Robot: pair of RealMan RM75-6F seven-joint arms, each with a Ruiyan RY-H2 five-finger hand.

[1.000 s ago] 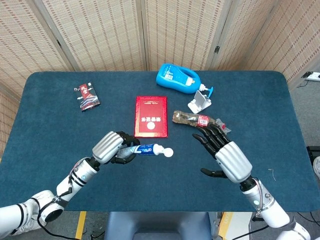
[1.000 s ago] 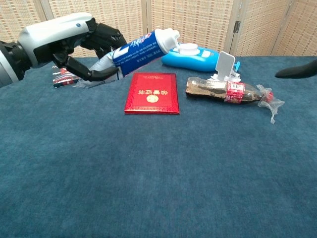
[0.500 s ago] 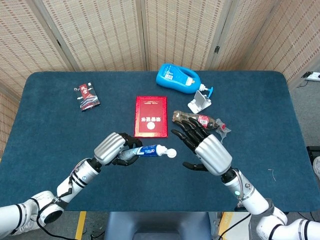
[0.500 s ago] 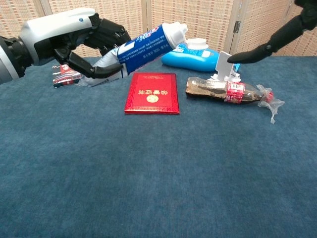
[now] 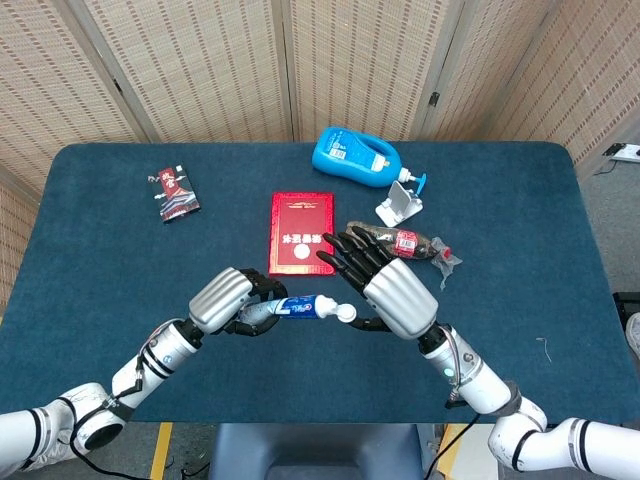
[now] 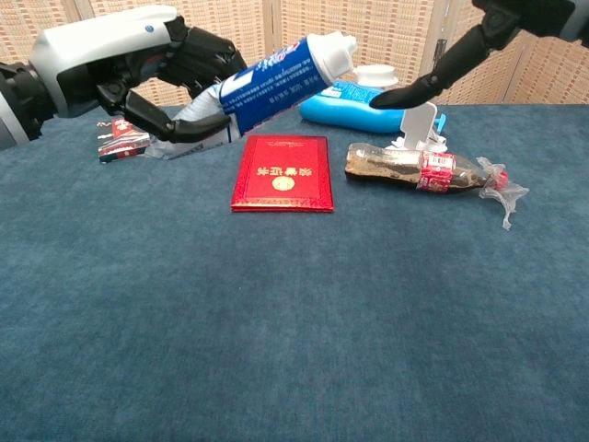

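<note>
So the left hand (image 5: 228,300) has its fingers wrapped around a toothpaste tube (image 5: 305,306), held off the table with the white cap poking out past the fingertips. The right hand (image 5: 392,291) sits just beside that cap, fingers spread apart (looks empty, though the chest view crops it). Beyond its fingertips lie a red booklet (image 5: 301,232) and a crushed bottle (image 5: 398,240).

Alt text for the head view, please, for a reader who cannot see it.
The left hand holds a toothpaste tube above a blue table, and the open right hand reaches toward its cap. Behind lie a red booklet and crushed bottle.
</note>
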